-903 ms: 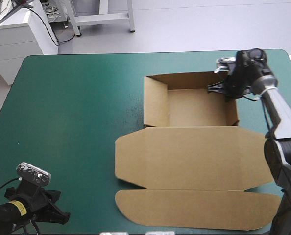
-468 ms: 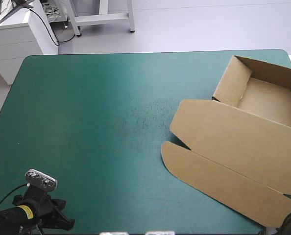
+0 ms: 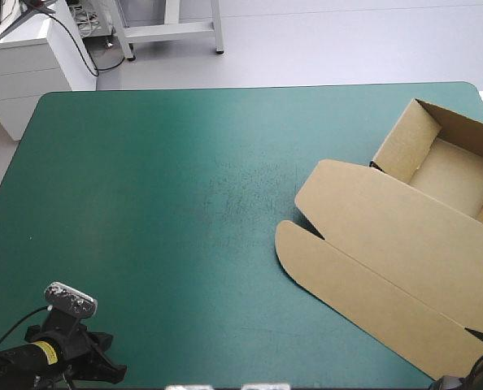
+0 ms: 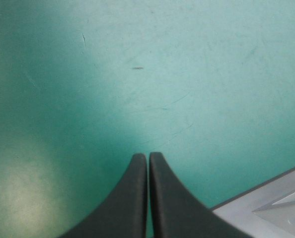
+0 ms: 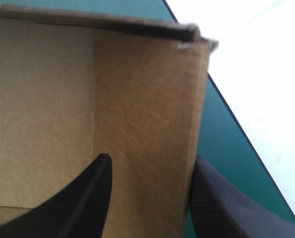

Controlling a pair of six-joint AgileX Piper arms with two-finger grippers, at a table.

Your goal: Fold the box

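Note:
The brown box (image 3: 388, 236) lies at the table's right side, turned askew, as an open tray (image 3: 453, 175) with raised walls and the lid flat toward the near edge. Part of the tray runs past the high view's right border. My right gripper (image 5: 152, 157) does not show in the high view. In the right wrist view its black fingers stand one inside and one outside a tray wall (image 5: 147, 99), open around it near the wall's corner. My left gripper (image 3: 111, 372) rests low at the near left corner, shut on nothing (image 4: 148, 154), over bare teal-green cover.
The teal-green cover (image 3: 144, 203) stretches bare from the box to the left edge. The table's right edge (image 5: 227, 124) runs close beside the wall between the right gripper's fingers. Pale floor beyond the near table edge (image 4: 266, 198) shows by the left gripper.
The box has slid to the right and turned, its tray now partly past the view's right border. Most of the right arm has gone out of the high view. The left gripper barely shifted.

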